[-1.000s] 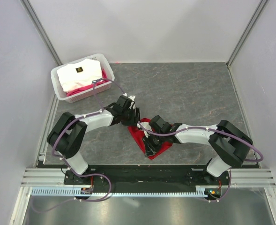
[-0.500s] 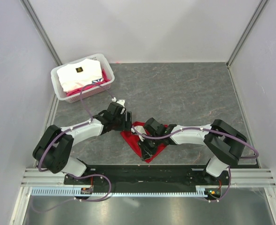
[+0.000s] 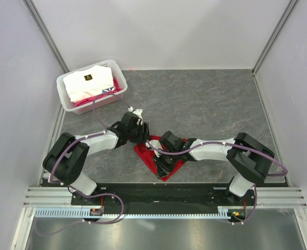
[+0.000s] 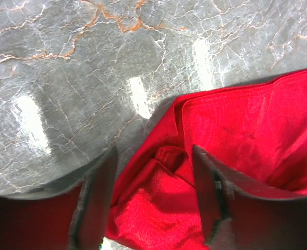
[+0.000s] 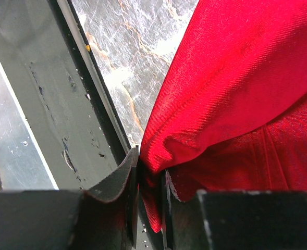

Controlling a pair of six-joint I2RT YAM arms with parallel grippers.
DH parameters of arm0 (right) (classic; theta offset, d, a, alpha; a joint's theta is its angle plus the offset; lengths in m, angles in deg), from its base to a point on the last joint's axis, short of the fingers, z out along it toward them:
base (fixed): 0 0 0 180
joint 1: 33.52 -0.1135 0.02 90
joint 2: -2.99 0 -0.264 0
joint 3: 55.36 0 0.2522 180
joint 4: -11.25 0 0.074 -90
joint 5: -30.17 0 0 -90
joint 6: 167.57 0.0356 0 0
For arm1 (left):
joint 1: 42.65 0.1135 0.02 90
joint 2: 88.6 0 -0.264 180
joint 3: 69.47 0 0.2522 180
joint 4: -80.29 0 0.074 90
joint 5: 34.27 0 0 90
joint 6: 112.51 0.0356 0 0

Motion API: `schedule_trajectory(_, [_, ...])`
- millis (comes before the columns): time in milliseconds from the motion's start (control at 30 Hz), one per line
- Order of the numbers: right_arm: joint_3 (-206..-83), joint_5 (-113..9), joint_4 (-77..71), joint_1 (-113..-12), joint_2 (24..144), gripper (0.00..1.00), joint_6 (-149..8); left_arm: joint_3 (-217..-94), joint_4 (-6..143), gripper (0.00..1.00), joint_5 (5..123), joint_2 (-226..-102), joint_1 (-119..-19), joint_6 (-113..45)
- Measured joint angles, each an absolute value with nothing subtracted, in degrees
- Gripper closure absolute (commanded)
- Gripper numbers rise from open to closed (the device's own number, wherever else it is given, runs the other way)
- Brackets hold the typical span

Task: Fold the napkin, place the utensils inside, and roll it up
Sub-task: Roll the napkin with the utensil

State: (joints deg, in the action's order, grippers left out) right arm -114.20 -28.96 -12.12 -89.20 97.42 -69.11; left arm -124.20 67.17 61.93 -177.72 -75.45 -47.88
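Crumpled red napkin (image 3: 158,159) on the grey surface (image 3: 210,99), well apart from the white basket (image 3: 60,89). With right fingers (image 5: 117,182) pinching its edge and left fingers (image 4: 96,198) spread over a fold, draw taut evenly, then flatten.

Top view is evenly and softly lit from overhead; only faint shadows are cast under the arms onto the table (image 3: 205,99), and no blur is seen. In the left wrist view, three elongated glare patches are reflected off the table, and the left gripper's fingers (image 4: 93,203) are rendered dark and out of focus. In the right wrist view, the napkin (image 5: 236,67) is saturated red with its weave sharply resolved, while the right gripper's fingers (image 5: 117,179) are left in shadow.
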Motion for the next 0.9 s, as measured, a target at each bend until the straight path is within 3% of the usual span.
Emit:
schedule_trajectory(333, [-114.3, -29.0, -12.2, -89.3, 97.5, 0.75, -69.4, -123.1, 67.2, 0.82, 61.9, -178.0, -75.2, -48.1])
schedule_trajectory(500, [-114.6, -29.4, -12.7, -89.5, 97.6, 0.68, -69.5, -121.2, 66.5, 0.97, 61.9, -176.0, -75.2, -48.2])
schedule_trajectory(600, [-114.8, -29.9, -13.1, -89.7, 97.4, 0.59, -69.4, -119.9, 66.1, 0.98, 61.9, -174.5, -75.2, -48.4])
schedule_trajectory(700, [-115.1, -30.7, -14.0, -90.3, 96.7, 0.42, -69.1, -118.5, 65.8, 0.98, 62.1, -173.0, -75.2, -48.8])
schedule_trajectory(900, [-116.6, -36.1, -19.1, -90.3, 94.3, 0.30, -69.4, -118.1, 65.3, 0.98, 62.3, -172.4, -75.2, -49.8])
